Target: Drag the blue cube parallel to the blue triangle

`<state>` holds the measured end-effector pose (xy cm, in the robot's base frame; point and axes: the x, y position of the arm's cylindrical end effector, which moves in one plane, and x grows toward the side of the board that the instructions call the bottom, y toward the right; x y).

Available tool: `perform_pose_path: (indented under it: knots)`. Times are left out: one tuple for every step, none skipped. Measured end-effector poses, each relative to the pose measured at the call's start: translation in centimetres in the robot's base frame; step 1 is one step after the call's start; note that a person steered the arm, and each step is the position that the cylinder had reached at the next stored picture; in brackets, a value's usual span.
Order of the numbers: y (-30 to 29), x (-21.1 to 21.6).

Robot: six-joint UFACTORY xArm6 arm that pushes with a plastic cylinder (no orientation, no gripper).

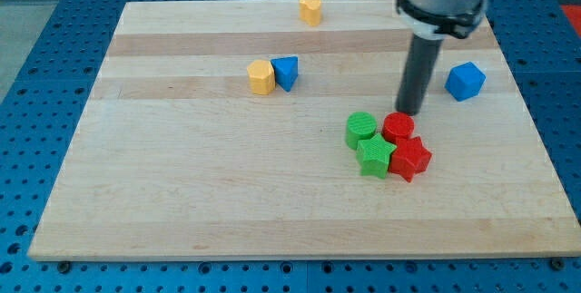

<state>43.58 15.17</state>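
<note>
The blue cube [465, 81] sits near the view's right edge of the wooden board. The blue triangle [286, 73] lies left of centre toward the top, touching a yellow block [260, 77] on its left. My tip [410, 112] is down on the board between them, left of and slightly below the blue cube and apart from it. It stands just above the red round block [398, 128].
A cluster lies below my tip: a green round block [361, 130], a green star [374, 156], the red round block and a red star [410, 158]. A yellow block [310, 9] sits near the board's [182, 193] top edge.
</note>
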Motion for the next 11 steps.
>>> perform_pose_path:
  knots:
    - [4.2, 0.8]
    - [8.1, 0.2]
    - [9.7, -1.3]
    - [9.0, -2.1]
    - [7.7, -3.1]
    - [7.8, -4.5]
    - [8.0, -6.3]
    - [8.0, -7.8]
    - [7.7, -8.2]
    - [5.8, -8.2]
    - [3.7, -8.2]
